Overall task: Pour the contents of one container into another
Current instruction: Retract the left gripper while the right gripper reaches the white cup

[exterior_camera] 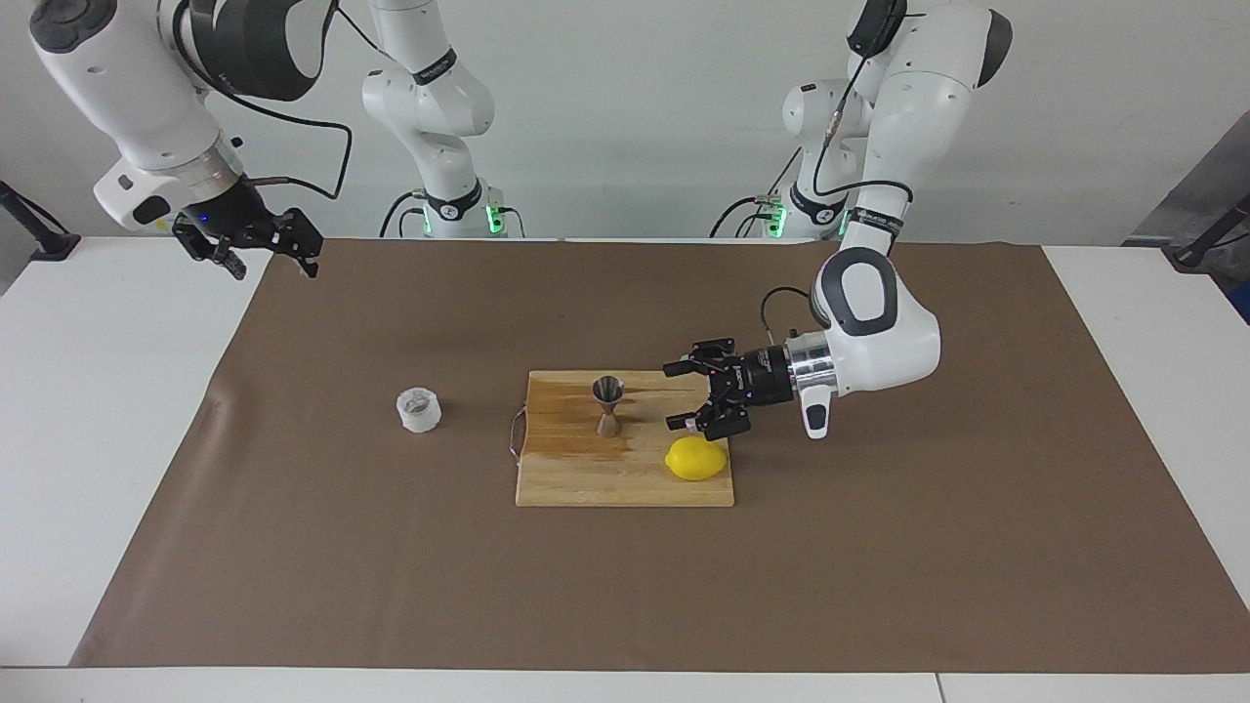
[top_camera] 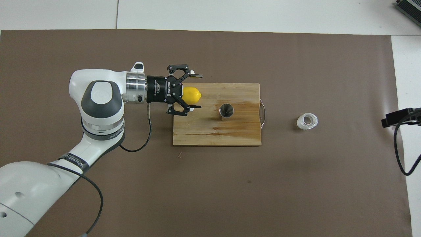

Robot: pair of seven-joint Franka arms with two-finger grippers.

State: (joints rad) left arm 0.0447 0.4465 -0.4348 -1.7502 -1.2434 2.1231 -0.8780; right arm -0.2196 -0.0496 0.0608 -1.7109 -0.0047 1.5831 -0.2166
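Observation:
The whitish plastic cup (exterior_camera: pixel 418 409) stands upright on the brown mat, beside the cutting board toward the right arm's end; it also shows in the overhead view (top_camera: pixel 307 121). The steel jigger (exterior_camera: pixel 608 405) stands upright on the wooden cutting board (exterior_camera: pixel 586 478), and is seen from above in the overhead view (top_camera: pixel 226 111). My left gripper (exterior_camera: pixel 672 397) is open and empty. It lies level, raised well over the board's edge at the left arm's end, pointing at the jigger and apart from it. My right gripper (exterior_camera: pixel 259 249) is open and empty, and waits raised over the table's right-arm end.
A yellow lemon (exterior_camera: pixel 696 458) lies on the board's corner at the left arm's end, just under the left gripper's fingers (top_camera: pixel 196 76) in the overhead view. The board (top_camera: pixel 217 135) has a metal handle (top_camera: pixel 263 113) facing the cup. A brown mat (exterior_camera: pixel 879 547) covers the table.

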